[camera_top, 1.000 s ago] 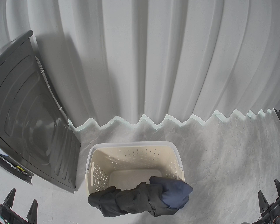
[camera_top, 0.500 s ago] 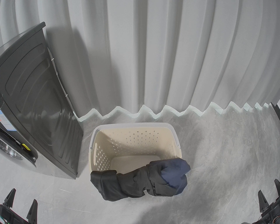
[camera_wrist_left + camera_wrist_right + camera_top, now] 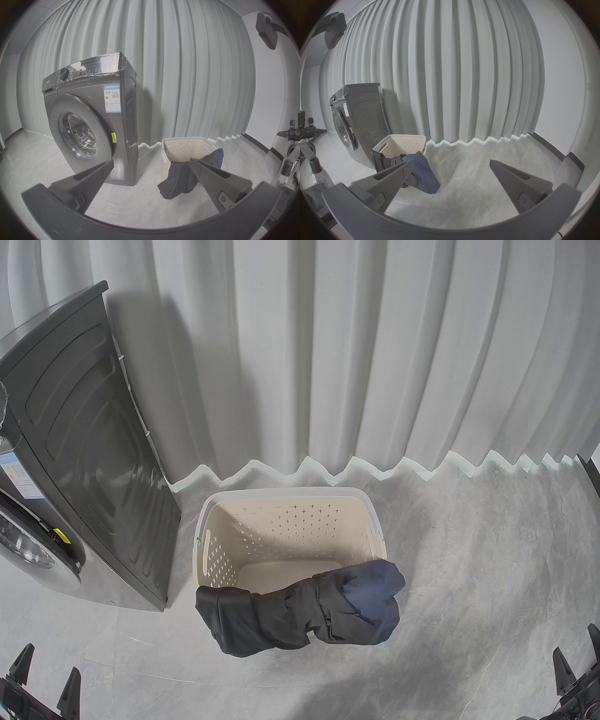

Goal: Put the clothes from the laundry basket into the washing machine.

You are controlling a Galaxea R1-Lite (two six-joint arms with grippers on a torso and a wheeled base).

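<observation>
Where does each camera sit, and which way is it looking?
Head: on the head, facing forward and down at basket, clothes, washer; left tool and right tool show low.
Left wrist: on the left arm, facing the washer; its open tool ahead.
Right wrist: on the right arm, facing the curtain; its open tool ahead.
Shared: all see basket and clothes.

floor (image 3: 500, 565): grey, marbled | washing machine (image 3: 81, 459): stands at left | laundry basket (image 3: 287, 527): upright, just beside it

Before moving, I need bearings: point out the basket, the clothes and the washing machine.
basket (image 3: 287, 492): head view, far rim.
clothes (image 3: 281, 615): head view, bundle's middle.
washing machine (image 3: 78, 136): left wrist view, door glass.
</observation>
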